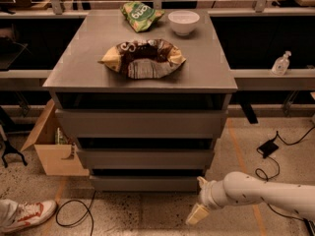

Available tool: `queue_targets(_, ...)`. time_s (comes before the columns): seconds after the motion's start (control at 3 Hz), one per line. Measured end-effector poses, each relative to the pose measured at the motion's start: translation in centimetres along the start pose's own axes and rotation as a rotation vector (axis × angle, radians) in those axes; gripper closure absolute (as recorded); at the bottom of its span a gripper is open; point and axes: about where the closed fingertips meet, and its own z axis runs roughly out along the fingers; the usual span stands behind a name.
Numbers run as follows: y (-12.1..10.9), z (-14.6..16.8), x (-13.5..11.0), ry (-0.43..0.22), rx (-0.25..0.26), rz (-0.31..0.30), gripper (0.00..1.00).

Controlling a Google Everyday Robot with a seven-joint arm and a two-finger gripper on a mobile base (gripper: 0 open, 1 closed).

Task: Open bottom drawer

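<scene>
Your landmark is the grey drawer cabinet (74,68). On its top lie a torn-open brown snack bag (143,58) near the middle, a green snack bag (141,14) at the back and a white bowl (183,22) at the back right. Left of the cabinet a cardboard box (54,154) leans against its side. A sneaker (27,214) and a looped black cable (74,215) lie on the floor at its front left. To its right, a clear pump bottle (281,63) stands on a shelf and a black power adapter (267,147) lies on the floor.

The bottom drawer (145,183) is the lowest of the cabinet's three fronts, closed, with bare floor before it. Your gripper (197,213) hangs low at the cabinet's front right corner, just beside the drawer's right end, pointing down-left. You cannot tell whether it touches the front, but it is spread. It holds nothing you can see.
</scene>
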Motion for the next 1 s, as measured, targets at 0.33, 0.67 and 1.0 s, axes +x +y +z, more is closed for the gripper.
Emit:
queue_targets(0.33, 0.3, 2.3, -0.7, -0.029, -0.027, -0.031, 0.0)
queue_targets(0.67, 0.2, 6.3, -1.4, -0.044, -0.041, -0.074, 0.0)
queue_targets(1.0, 0.0, 10.7, -2.2, -0.047, -0.008, -0.114, 0.0)
